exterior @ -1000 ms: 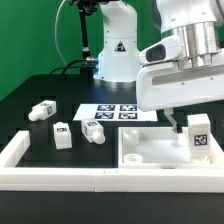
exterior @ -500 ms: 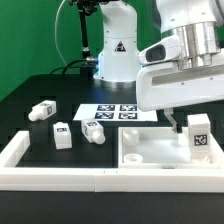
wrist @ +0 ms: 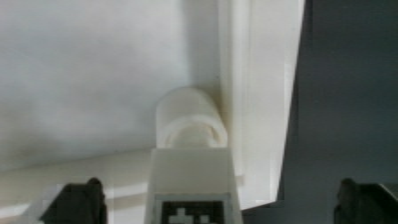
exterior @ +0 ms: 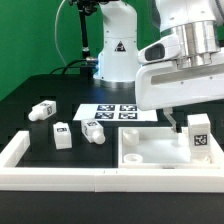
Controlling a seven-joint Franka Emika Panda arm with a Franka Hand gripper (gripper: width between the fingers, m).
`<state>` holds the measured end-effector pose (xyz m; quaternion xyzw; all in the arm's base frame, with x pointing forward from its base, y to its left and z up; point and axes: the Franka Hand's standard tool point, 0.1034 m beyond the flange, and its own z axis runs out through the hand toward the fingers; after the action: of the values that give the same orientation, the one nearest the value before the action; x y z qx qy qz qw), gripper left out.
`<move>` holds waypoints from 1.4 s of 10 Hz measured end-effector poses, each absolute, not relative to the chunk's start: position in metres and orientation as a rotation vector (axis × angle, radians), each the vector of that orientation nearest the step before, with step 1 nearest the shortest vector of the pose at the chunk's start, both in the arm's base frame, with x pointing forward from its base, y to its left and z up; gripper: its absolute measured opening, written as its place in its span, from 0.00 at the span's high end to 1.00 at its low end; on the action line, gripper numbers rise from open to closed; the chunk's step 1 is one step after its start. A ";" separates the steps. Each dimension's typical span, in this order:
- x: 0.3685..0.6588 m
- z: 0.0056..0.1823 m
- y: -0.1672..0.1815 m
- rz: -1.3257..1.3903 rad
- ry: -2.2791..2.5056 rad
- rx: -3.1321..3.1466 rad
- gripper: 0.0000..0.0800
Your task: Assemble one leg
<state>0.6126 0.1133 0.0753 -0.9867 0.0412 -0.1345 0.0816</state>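
Leg upright, between wide-spread jaws, touching neither

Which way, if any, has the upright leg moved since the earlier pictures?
No. The leg stands in the same place on the white tray in the exterior view.

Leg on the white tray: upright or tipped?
Upright. The leg stands on end near the tray's edge, tagged face toward the exterior view. The jaws are spread wide on either side, not touching it.

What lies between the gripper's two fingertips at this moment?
The leg, standing on the white tray-like piece, with a gap to each of the open fingers. The wrist view shows this.
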 end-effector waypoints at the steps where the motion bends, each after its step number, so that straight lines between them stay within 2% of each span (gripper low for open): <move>1: 0.610 0.079 0.113 -0.317 0.143 -2.947 0.19; 3: 0.626 0.103 0.101 -0.164 0.090 -2.971 0.19; 5: 0.640 0.110 0.091 0.111 0.049 -2.980 0.19; 6: 0.651 0.109 0.089 0.169 0.049 -2.975 0.19; 7: 0.650 0.103 0.087 0.235 0.086 -2.968 0.19; 10: 0.651 0.101 0.087 0.230 0.088 -2.970 0.19; 12: 0.645 0.084 0.087 0.186 0.110 -2.978 0.19; 14: 0.646 0.085 0.087 0.193 0.152 -2.977 0.19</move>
<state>0.6457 0.0868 0.0846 -0.9937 0.0507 0.0644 0.0769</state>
